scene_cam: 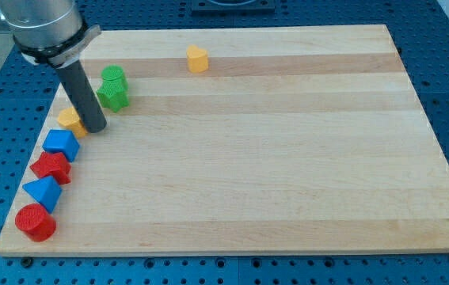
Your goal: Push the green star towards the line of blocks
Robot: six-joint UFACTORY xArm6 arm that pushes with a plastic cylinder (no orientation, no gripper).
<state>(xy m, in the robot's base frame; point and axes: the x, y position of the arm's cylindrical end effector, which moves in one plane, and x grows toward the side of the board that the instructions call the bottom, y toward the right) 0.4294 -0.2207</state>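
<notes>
The green star (pixel 114 95) lies near the board's upper left, with a green block (pixel 113 77) touching it just above. A line of blocks runs down the left edge: a yellow block (pixel 70 120), a blue block (pixel 62 144), a red block (pixel 51 167), a blue triangular block (pixel 43 192) and a red cylinder (pixel 35 222). My tip (pixel 96 127) rests on the board just right of the yellow block and below-left of the green star, a short gap from the star.
A yellow block (pixel 197 58) sits alone near the view's top centre. The wooden board (pixel 287 174) lies on a blue perforated table. The arm's grey body fills the view's top left corner.
</notes>
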